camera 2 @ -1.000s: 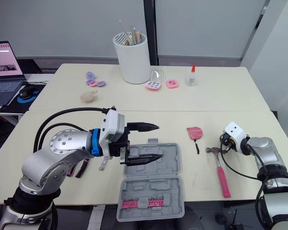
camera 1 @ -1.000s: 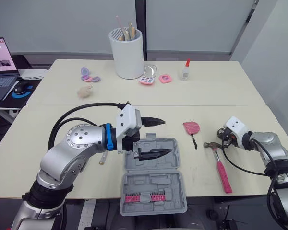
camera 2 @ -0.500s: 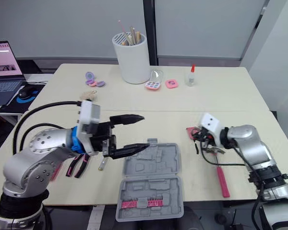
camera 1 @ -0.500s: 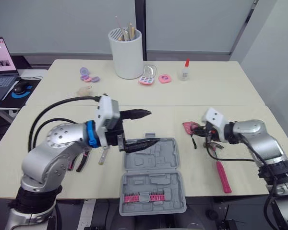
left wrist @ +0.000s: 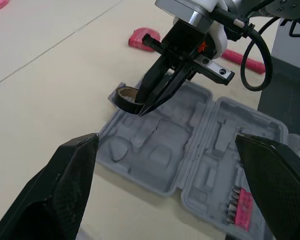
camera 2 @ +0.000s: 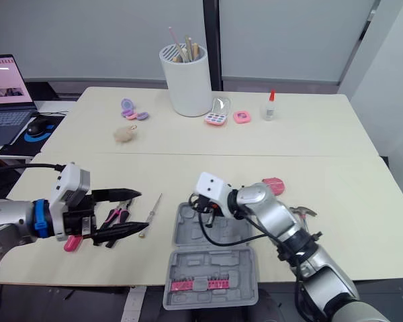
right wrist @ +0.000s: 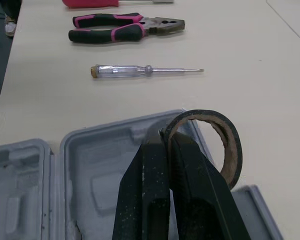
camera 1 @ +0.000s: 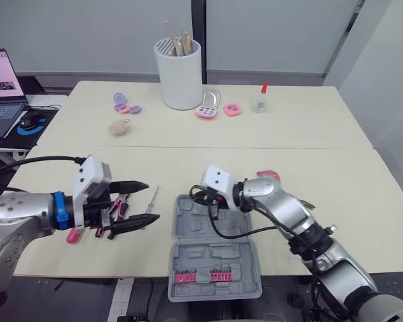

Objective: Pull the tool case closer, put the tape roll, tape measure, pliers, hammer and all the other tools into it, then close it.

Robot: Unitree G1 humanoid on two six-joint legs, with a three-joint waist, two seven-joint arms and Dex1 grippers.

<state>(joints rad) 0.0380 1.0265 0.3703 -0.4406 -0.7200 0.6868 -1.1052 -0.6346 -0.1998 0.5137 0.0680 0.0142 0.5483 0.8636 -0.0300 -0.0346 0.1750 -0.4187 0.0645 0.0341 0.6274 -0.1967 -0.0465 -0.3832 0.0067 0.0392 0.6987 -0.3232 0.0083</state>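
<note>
Right pincer pinching tape roll over the open tool case; next, probably lower and release into a recess; left pincer spread beside pliers.

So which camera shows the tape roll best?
Right wrist view: the tape roll is close up, pinched by the right gripper over the tool case. Left wrist view shows it farther off; the eye views barely show it.

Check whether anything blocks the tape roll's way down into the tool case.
Nothing visible does. The right claw holds the tape roll just above the far rim of the open tool case, and the moulded recesses next to it look bare.
</note>
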